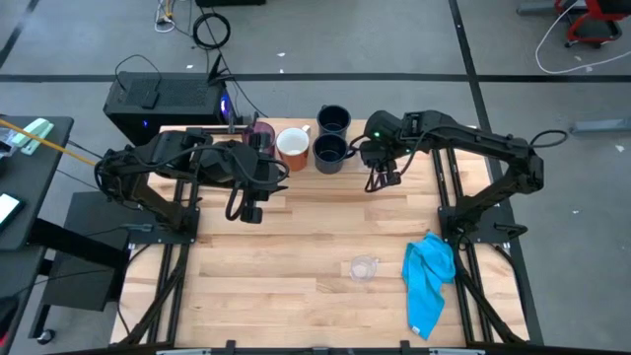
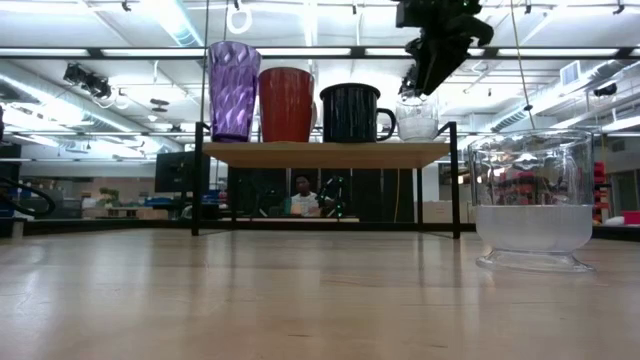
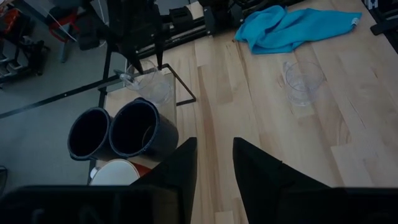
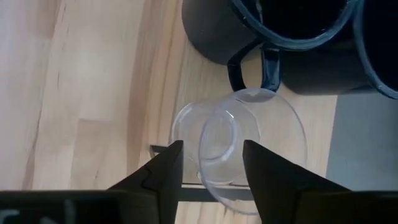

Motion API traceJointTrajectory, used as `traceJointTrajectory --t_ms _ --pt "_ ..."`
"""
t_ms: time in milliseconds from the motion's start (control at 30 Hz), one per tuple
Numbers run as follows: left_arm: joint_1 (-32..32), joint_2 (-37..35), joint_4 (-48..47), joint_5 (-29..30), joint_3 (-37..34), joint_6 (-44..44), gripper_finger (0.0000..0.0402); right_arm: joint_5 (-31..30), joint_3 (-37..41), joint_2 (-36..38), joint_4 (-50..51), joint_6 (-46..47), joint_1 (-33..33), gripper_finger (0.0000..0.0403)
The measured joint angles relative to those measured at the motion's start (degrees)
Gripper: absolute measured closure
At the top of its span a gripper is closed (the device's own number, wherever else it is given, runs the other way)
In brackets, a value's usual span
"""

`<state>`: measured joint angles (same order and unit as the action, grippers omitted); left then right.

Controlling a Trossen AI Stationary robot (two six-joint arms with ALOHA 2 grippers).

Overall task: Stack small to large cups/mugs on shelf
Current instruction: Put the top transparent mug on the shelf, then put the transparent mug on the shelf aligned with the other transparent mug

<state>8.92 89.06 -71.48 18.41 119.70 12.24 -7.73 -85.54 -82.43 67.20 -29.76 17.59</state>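
Shelf (image 2: 325,153) cups all empty, right gripper (image 4: 211,163) spread above clear glass (image 4: 249,146).

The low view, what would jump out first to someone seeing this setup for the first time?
The row on the shelf: purple tumbler, orange-brown mug, navy mug, then a small clear glass at the end. The right gripper hangs just above that glass, fingers apart. A second clear glass looms large in the foreground on the table.
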Motion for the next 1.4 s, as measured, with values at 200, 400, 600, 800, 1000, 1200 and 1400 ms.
traceJointTrajectory --t_ms 200,400,600,800,1000,1200,1400 --pt "0.0 0.0 0.0 0.0 0.0 0.0 0.0292 -0.1 0.0 2.7 -0.3 2.9 -0.8 0.022" --pt "0.0 0.0 0.0 0.0 0.0 0.0 0.029 0.2 0.0 5.3 -1.5 6.6 -4.9 0.0211" --pt "0.0 0.0 0.1 0.0 0.0 0.0 0.0292 0.3 0.0 5.7 -2.4 13.5 -11.4 0.0215" --pt "0.0 0.0 0.1 0.0 0.0 -0.1 0.0291 4.6 2.2 2.5 -6.5 26.6 -19.5 0.0217" --pt "0.0 0.0 0.0 0.0 0.0 -0.1 0.0291 8.7 9.9 0.6 -15.9 32.8 -28.2 0.0217" --pt "0.0 0.0 -0.4 0.0 0.0 -1.1 0.0291 8.8 18.0 0.6 -25.4 41.2 -35.2 0.0216" --pt "0.0 0.0 -0.4 0.0 0.0 -1.2 0.0291 8.2 23.6 0.6 -31.7 43.5 -42.4 0.0221"
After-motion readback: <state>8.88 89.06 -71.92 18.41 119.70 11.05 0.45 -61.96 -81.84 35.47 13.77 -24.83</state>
